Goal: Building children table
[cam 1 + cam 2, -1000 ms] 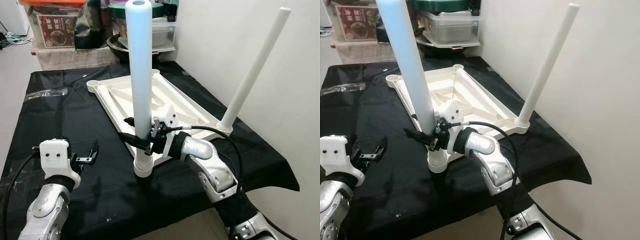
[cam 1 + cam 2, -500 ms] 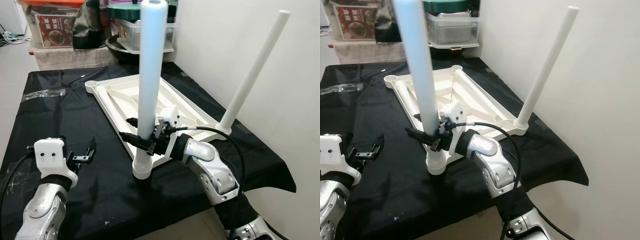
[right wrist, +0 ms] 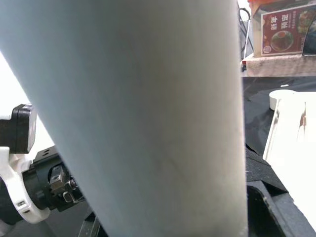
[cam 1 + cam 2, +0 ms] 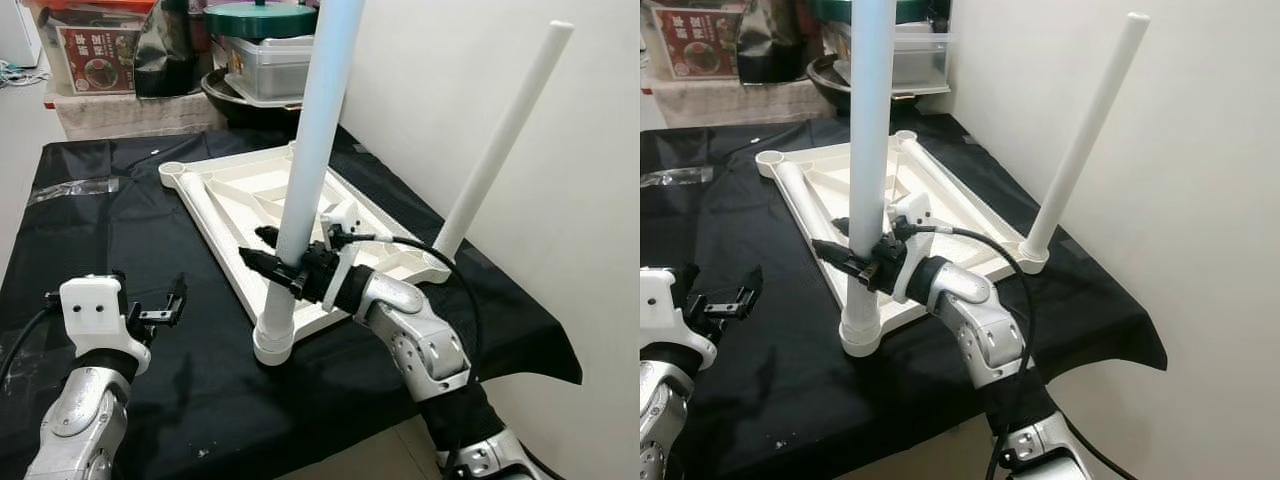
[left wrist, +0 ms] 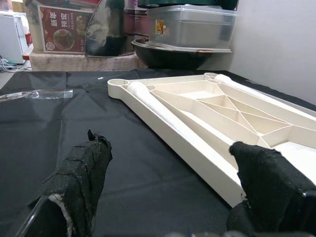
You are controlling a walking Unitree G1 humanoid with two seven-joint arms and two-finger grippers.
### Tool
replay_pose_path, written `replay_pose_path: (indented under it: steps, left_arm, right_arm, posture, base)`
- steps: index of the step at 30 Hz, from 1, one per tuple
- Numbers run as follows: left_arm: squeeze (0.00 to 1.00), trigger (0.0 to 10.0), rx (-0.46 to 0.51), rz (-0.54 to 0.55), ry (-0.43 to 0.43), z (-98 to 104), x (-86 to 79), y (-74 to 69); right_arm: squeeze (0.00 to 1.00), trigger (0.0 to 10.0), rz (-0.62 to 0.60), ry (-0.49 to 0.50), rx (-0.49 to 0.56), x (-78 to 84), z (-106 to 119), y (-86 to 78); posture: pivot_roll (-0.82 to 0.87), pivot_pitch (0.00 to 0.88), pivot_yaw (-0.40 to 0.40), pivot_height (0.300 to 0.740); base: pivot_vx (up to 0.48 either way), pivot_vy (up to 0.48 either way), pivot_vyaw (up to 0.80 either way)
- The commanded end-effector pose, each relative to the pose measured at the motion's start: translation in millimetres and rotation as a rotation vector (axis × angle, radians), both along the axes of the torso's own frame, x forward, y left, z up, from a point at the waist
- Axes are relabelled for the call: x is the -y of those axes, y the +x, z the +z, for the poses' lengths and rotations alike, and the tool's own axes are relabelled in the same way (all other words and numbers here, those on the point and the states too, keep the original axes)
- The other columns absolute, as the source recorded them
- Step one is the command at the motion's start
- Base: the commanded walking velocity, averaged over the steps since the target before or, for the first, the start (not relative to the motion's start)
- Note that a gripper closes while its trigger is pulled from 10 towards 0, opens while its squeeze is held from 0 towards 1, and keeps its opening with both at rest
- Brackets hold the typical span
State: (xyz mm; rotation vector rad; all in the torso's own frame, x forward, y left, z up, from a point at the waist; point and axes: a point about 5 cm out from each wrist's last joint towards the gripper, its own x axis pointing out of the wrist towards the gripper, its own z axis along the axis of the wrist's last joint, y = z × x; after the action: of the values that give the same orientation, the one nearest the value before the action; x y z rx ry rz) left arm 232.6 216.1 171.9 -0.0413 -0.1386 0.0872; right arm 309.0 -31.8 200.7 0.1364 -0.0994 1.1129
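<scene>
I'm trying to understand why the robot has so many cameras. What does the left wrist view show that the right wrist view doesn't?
The left wrist view looks past open black fingers across the black cloth to the upturned tabletop, with the storage boxes behind. The right wrist view is up against the white leg that the right gripper clamps. Both catch the cloth, some white tabletop and the red poster.

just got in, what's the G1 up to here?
It's assembling a kids' table. The tabletop lies upside down on a black cloth. The right gripper is shut on a white leg standing in the near corner socket, tilted a bit. Another leg stands in the corner by the wall. The left gripper is open down at table level, holding nothing.
</scene>
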Motion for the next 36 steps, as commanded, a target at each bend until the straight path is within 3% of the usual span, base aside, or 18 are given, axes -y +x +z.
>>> replay_pose_path:
  steps: [1, 7, 8, 10, 11, 12, 13, 14, 15, 17, 20, 27, 29, 30, 32, 36]
  left_arm:
    - [0.0, 10.0, -0.016, -0.008, -0.014, -2.7, 1.5, 0.1]
    - [0.0, 10.0, -0.016, -0.016, -0.016, -2.8, 4.3, 1.9]
    - [0.0, 10.0, -0.015, -0.018, -0.016, -2.7, 4.7, 2.2]
    - [0.0, 10.0, -0.014, -0.016, -0.016, -2.4, 4.8, 2.4]
    - [0.0, 10.0, -0.013, -0.014, -0.015, -2.4, 4.4, 2.3]
    - [0.0, 10.0, -0.013, -0.014, -0.015, -2.4, 4.4, 2.3]
    - [0.0, 10.0, -0.013, -0.012, -0.015, -2.4, 4.2, 2.3]
    - [0.0, 10.0, -0.013, -0.012, -0.015, -2.4, 4.2, 2.3]
    - [0.0, 10.0, -0.013, -0.008, -0.014, -2.4, 3.8, 2.5]
    - [0.0, 10.0, -0.013, -0.007, -0.014, -2.3, 3.8, 2.5]
    - [0.0, 10.0, -0.013, -0.008, -0.012, -2.2, 3.5, 3.1]
    - [0.0, 10.0, -0.008, -0.021, -0.006, -0.7, 2.4, 8.1]
    - [0.0, 10.0, -0.002, -0.031, -0.005, 0.6, 3.2, 10.6]
    - [0.0, 10.0, -0.002, -0.031, -0.005, 0.6, 3.2, 10.6]
    - [0.0, 10.0, 0.001, -0.042, -0.001, 1.7, 2.8, 12.3]
    - [0.0, 10.0, 0.006, -0.051, 0.004, 3.2, 1.4, 13.8]
  right_arm:
    - [0.0, 10.0, 0.04, -0.021, -0.123, -7.3, -18.9, -2.9]
    - [0.0, 10.0, 0.009, -0.035, -0.139, -5.8, -20.5, -0.5]
    - [0.0, 10.0, -0.043, -0.051, -0.144, -4.9, -22.3, 2.6]
    - [0.0, 10.0, -0.276, -0.126, -0.21, 1.1, -33.8, 18.4]
    - [0.0, 10.0, -0.488, -0.181, -0.284, 12.1, -43.9, 30.0]
    - [0.0, 10.0, -0.488, -0.181, -0.284, 12.1, -43.9, 30.0]
    - [0.0, 10.0, -0.624, -0.22, -0.334, 20.1, -50.7, 35.9]
    - [0.0, 10.0, -0.624, -0.22, -0.334, 20.1, -50.7, 35.9]
    - [0.0, 10.0, -0.806, -0.186, -0.425, 31.9, -57.8, 34.6]
    - [0.0, 10.0, -0.828, -0.164, -0.438, 33.1, -57.7, 32.4]
    - [0.0, 10.0, -0.828, -0.13, -0.456, 32.3, -57.3, 29.5]
    - [0.0, 10.0, -0.685, 0.042, -0.466, 27.6, -37.7, 36.1]
    - [0.0, 10.0, -0.534, 0.152, -0.481, 24.3, -17.9, 42.5]
    - [0.0, 10.0, -0.534, 0.152, -0.481, 24.3, -17.9, 42.5]
    - [0.0, 10.0, -0.36, 0.237, -0.467, 20.3, 8.2, 44.1]
    - [0.0, 10.0, -0.281, 0.299, -0.465, 19.0, 29.4, 45.2]
  posture:
    - [0.15, 0.0, -0.11, 0.74]
    - [0.15, 0.0, -0.11, 0.74]
    - [0.15, 0.0, -0.109, 0.74]
    - [0.14, 0.0, -0.11, 0.74]
    - [0.14, 0.0, -0.111, 0.74]
    - [0.14, 0.0, -0.111, 0.74]
    - [0.14, 0.0, -0.11, 0.74]
    - [0.14, 0.0, -0.11, 0.74]
    - [0.15, 0.0, -0.108, 0.74]
    - [0.15, 0.0, -0.108, 0.74]
    - [0.15, 0.0, -0.102, 0.74]
    - [0.13, 0.0, -0.087, 0.74]
    - [0.13, 0.0, -0.08, 0.74]
    - [0.13, 0.0, -0.08, 0.74]
    - [0.12, 0.0, -0.075, 0.74]
    - [0.12, 0.0, -0.075, 0.74]
  base:
    - [0.0, 0.0, 0.0]
    - [0.0, 0.0, 0.0]
    - [0.0, 0.0, 0.0]
    - [0.0, 0.0, 0.0]
    - [0.0, 0.0, 0.0]
    - [0.0, 0.0, 0.0]
    - [0.0, 0.0, 0.0]
    - [0.0, 0.0, 0.0]
    - [0.0, 0.0, 0.0]
    - [0.0, 0.0, 0.0]
    - [0.0, 0.0, 0.0]
    - [0.0, 0.0, 0.0]
    - [0.0, 0.0, 0.0]
    - [0.0, 0.0, 0.0]
    - [0.0, 0.0, 0.0]
    - [0.0, 0.0, 0.0]
